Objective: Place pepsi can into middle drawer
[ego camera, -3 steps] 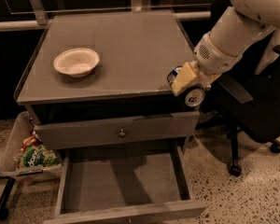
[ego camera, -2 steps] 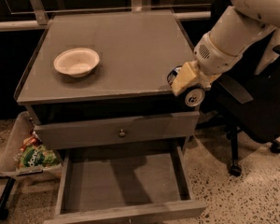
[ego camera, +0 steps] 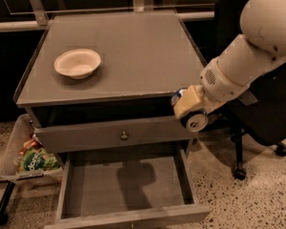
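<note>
My gripper (ego camera: 189,108) hangs off the cabinet's front right corner, on the end of a white arm that comes in from the right. It is shut on the pepsi can (ego camera: 195,122), which lies tilted with its silver top facing the camera and a bit of blue showing behind the cream fingers (ego camera: 187,101). The can is about level with the cabinet top's front edge. Below it the middle drawer (ego camera: 128,217) is pulled open, its flat grey floor bare. The can is above the drawer's back right corner.
A cream bowl (ego camera: 77,63) sits on the left of the grey cabinet top (ego camera: 133,46). A bin of snack bags (ego camera: 32,160) stands left of the drawer. A black office chair (ego camera: 264,120) stands to the right on the speckled floor.
My gripper has come down and forward with the can, and is still about level with the cabinet top's edge. The bowl and the drawer have not moved.
</note>
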